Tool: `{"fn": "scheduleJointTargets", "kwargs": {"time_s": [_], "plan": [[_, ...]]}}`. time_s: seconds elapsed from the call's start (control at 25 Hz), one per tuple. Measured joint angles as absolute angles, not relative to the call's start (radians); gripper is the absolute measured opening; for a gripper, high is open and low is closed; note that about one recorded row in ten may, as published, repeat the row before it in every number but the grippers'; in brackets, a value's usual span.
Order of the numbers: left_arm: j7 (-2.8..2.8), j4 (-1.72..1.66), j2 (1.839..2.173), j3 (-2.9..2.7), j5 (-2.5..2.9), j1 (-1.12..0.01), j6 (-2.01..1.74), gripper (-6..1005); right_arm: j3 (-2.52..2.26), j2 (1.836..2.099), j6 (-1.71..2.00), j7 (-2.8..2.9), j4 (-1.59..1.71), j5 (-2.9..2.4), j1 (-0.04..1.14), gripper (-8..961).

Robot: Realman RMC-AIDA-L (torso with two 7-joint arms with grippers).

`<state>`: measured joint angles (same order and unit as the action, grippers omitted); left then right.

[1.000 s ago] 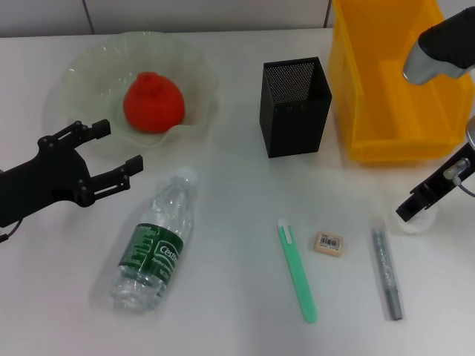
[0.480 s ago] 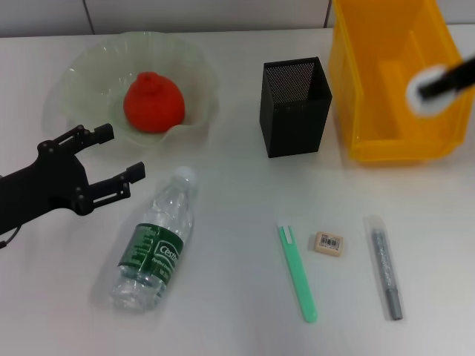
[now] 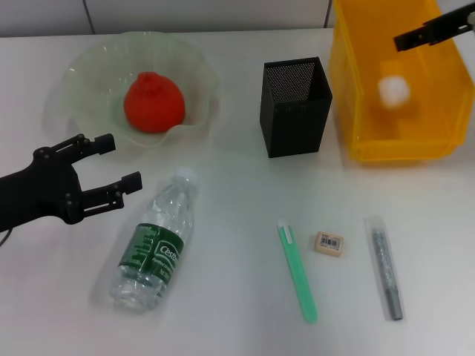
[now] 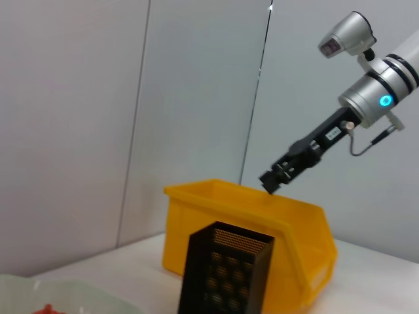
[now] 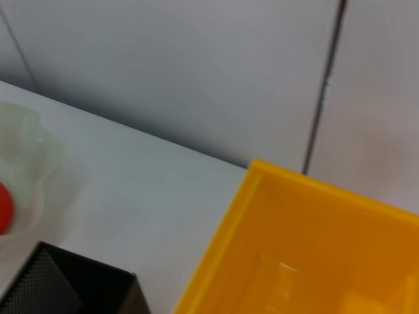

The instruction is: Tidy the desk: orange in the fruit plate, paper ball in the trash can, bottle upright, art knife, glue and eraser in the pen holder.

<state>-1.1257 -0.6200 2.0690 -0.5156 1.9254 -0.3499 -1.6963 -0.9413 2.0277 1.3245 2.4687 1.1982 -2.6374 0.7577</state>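
The right gripper (image 3: 404, 38) hangs over the far side of the trash can (image 3: 355, 111), a bright yellow rectangular plastic bin with smooth walls; only a dark tip shows in the head view, and whether its fingers are spread or closed I cannot tell; the white paper ball (image 3: 393, 91), crumpled and blurred, sits within the bin's opening, apart from that tip. Just beside the bin stands the pen holder (image 3: 295, 107), a square black mesh cup, upright. The left gripper (image 3: 111, 162) hovers with its black fingers spread wide and nothing between them, between the fruit plate (image 3: 74, 74) and the bottle (image 3: 154, 245); the plate is a pale green translucent bowl with a wavy rim, and the knobbly red-orange orange (image 3: 153, 102) rests inside it. The bottle, clear ribbed plastic with a dark green label, lies on its side on the white desk (image 3: 237, 326), cap towards the plate. Nearer the front lie a slim green art knife (image 3: 297, 268), the small beige eraser (image 3: 329, 243) with a printed label just beside it, and a grey glue (image 3: 386, 267) stick in a clear sleeve; none touch.
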Motion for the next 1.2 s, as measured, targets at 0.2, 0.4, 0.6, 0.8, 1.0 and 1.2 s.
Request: {"fn": "scheduleJointTargets", "kwargs": {"time_s": [0.2,0.4,0.6,0.8,1.0,1.2], "plan": [[-1.290,-0.762,2.073,-0.605,1.923,-0.340,-1.726,845,-0.934,2.047,1.322,2.281,1.239,-2.421,0.680,730],[-1.544,-1.001,2.080,-0.821,1.886,-0.304,-1.696,845,-0.944,2.062,1.349,1.936,1.251,-2.047,0.499,840],[-1.877,-1.427,2.075,-1.182,1.882,-0.159,-1.409,845,-0.950,2.080,1.423,1.581,1.152,-1.838,0.346,840],[-2.181,-1.688,2.073,-1.399,2.097,-0.100,-1.249,844,-0.949,2.079,1.510,1.323,0.980,-1.804,0.300,840],[-2.372,-1.764,2.073,-1.510,2.253,-0.106,-1.214,844,-0.946,2.079,1.554,1.144,0.821,-1.810,0.295,839],[-2.742,-1.775,2.077,-1.792,2.617,-0.173,-1.132,844,-0.940,2.078,1.545,1.073,0.723,-1.811,0.306,839]]}}
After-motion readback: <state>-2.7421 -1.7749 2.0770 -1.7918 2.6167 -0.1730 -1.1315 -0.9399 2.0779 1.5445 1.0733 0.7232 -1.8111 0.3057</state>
